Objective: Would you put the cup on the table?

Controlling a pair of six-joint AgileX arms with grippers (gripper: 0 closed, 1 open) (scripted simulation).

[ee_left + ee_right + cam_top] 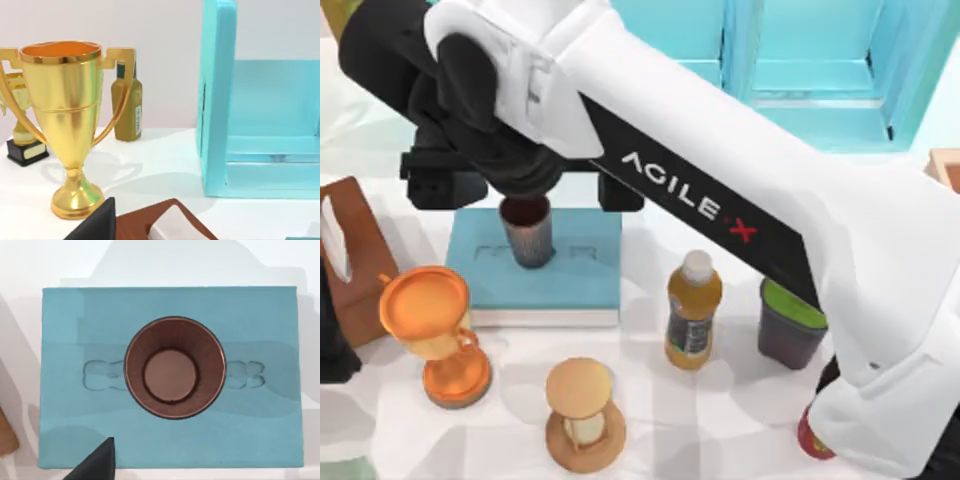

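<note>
right pincer (525,195) poised straight above cup (527,231), finger state cannot tell | cup upright on teal slab (570,275), axis vertical, mouth up, nothing inside (172,372) | slab at 10 o'clock of worktop (740,400) | right arm nearer, reaching from 4 o'clock | left arm parked at 9 o'clock | next, I judge: descend, grip, lift off slab

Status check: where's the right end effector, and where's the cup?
Right end effector directly above cup. Cup upright on teal slab, not yet on table. Orange goblet and juice bottle stand nearby.
</note>
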